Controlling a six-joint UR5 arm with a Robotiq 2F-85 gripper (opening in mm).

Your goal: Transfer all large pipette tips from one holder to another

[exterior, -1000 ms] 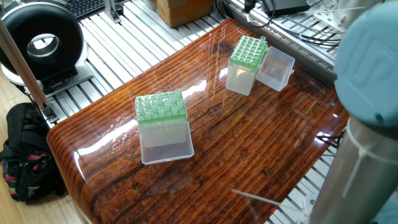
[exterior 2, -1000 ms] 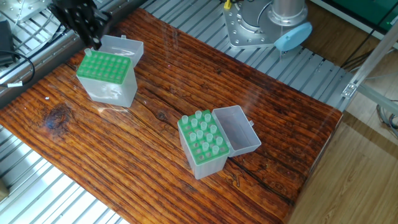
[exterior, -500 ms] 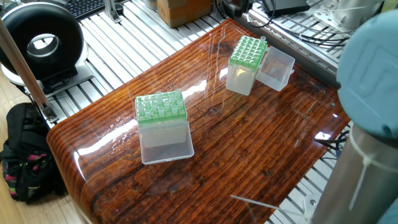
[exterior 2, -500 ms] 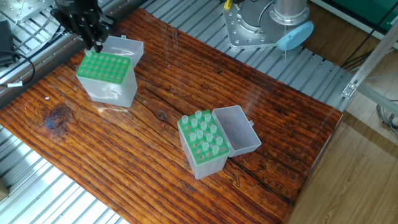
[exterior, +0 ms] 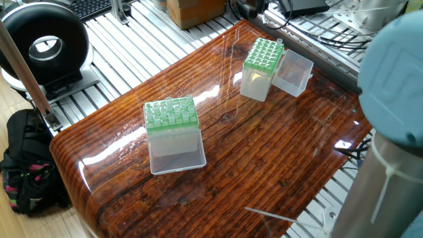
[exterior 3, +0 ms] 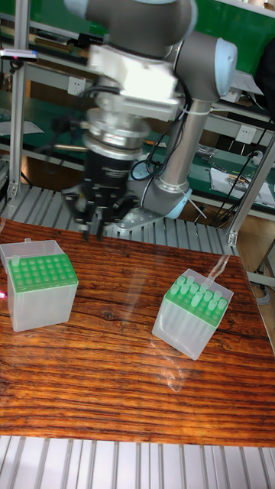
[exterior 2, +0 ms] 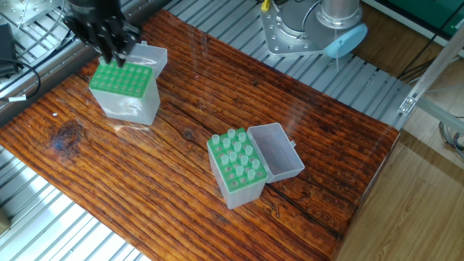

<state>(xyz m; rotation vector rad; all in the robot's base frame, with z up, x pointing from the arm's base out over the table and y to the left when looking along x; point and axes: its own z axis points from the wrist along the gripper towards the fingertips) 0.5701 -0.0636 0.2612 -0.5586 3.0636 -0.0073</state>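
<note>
Your black two-finger gripper point(exterior 3: 93, 223) hovers over empty green-topped translucent plastic box point(exterior 2: 123, 90) (jaw state unclear); whitish tapered tips point(exterior 2: 238, 154) partly fill other box

Two green-topped boxes point(exterior 2: 125, 88) point(exterior 2: 239, 171); eleven large pipette tips point(exterior 2: 238, 155) in one.

One fixed view looks down steeply from beside the arm, whose grey column point(exterior: 390, 132) fills its right edge, across the tabletop point(exterior: 264, 158) toward the far rails. The other fixed view looks down from the opposite side, with the arm's base point(exterior 2: 319, 29) at its top. The tall fixed view stands lower, in front of the tabletop point(exterior 3: 114, 367), facing the arm head-on and closer. All three share the tabletop and both green-topped boxes point(exterior: 170, 125) point(exterior 2: 125, 88) point(exterior 3: 40, 283).
</note>
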